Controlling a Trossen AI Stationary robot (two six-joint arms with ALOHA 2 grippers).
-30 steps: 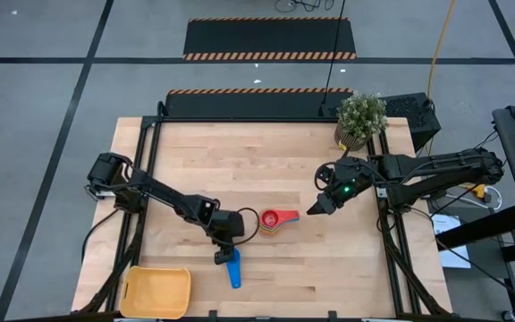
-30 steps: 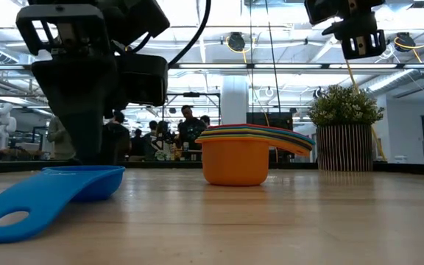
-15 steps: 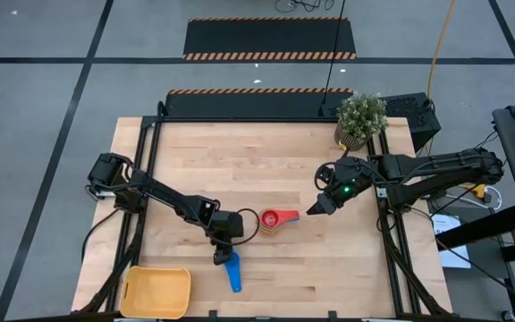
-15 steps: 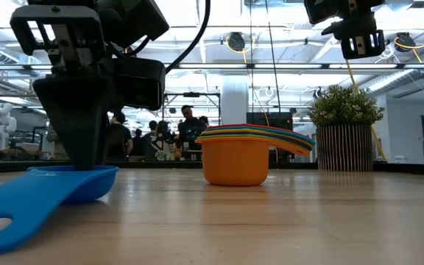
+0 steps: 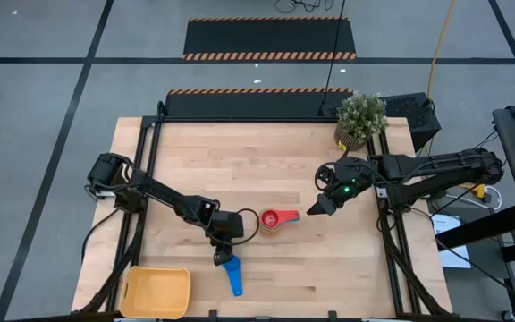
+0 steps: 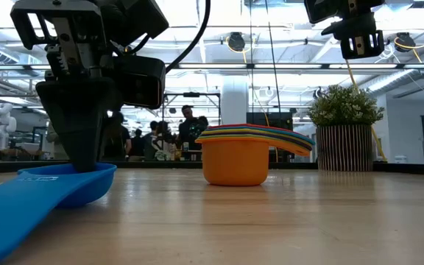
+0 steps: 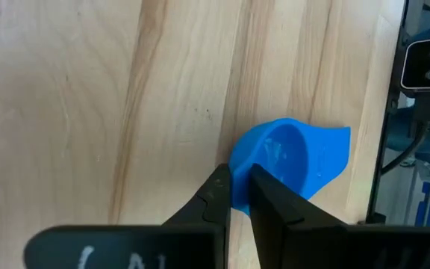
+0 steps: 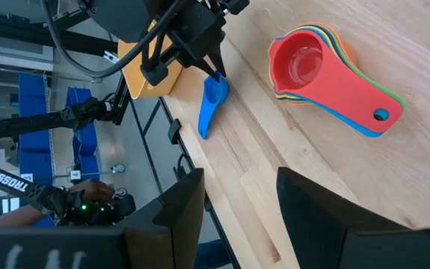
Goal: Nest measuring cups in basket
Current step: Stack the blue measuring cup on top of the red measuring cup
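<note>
A blue measuring cup (image 5: 232, 273) lies near the table's front edge, its handle pointing toward that edge. My left gripper (image 5: 223, 258) is shut on its bowl (image 7: 282, 158). A stack of nested measuring cups (image 5: 275, 220), red on top and orange at the bottom (image 6: 235, 158), stands bottom-down at the table's middle. The yellow-orange basket (image 5: 156, 292) sits flat at the front left corner. My right gripper (image 5: 316, 208) hangs open above the table, right of the stack, with nothing between its fingers (image 8: 178, 217). My left gripper pinches the wall of the blue cup's bowl at its rim (image 7: 239, 181), on the side away from the handle, one finger inside the bowl and one outside. The fingers (image 6: 79, 140) slant down from the table's far left. The bowl's bottom (image 6: 76, 195) rests on the table.
A potted plant (image 5: 361, 118) stands at the table's far right corner. People move about in the room beyond the table's far edge (image 6: 186, 129). Bare wood lies between the stack and the basket.
My left gripper has shut on the blue cup's bowl wall without moving away. The cup has shifted a little under the closing fingers, its handle swinging toward the table's near edge. The bowl stays on the table.
</note>
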